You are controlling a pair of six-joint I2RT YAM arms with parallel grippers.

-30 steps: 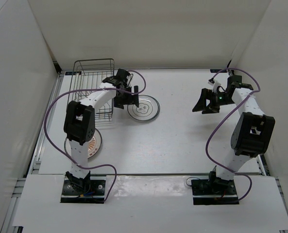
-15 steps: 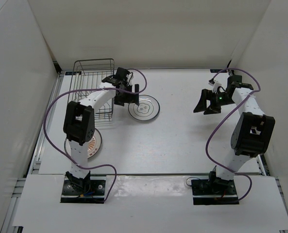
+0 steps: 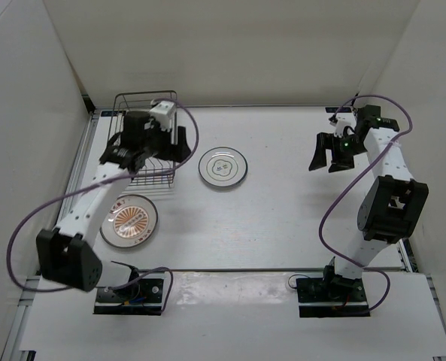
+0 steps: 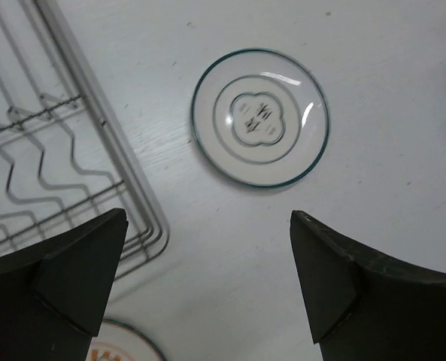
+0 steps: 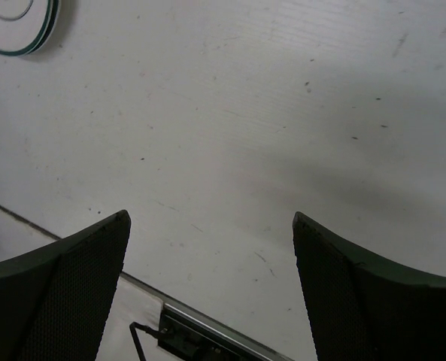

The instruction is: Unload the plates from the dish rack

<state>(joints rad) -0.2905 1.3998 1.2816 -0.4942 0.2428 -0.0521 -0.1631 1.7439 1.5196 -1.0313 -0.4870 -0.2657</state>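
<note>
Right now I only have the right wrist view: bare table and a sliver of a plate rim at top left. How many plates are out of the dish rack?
Observer: Two lie flat on the table: the ring-patterned plate you glimpse, to the right of the dish rack, and a sunburst plate on the rack's near side.
Operator: Anything left in the rack?
Observer: The part that the left wrist view covers is bare. The left arm hides part of the rack from above, and no third plate shows anywhere.
Operator: Is the left gripper carrying one?
Observer: No, the left gripper is open and empty, hovering at the rack's near right corner.
</note>
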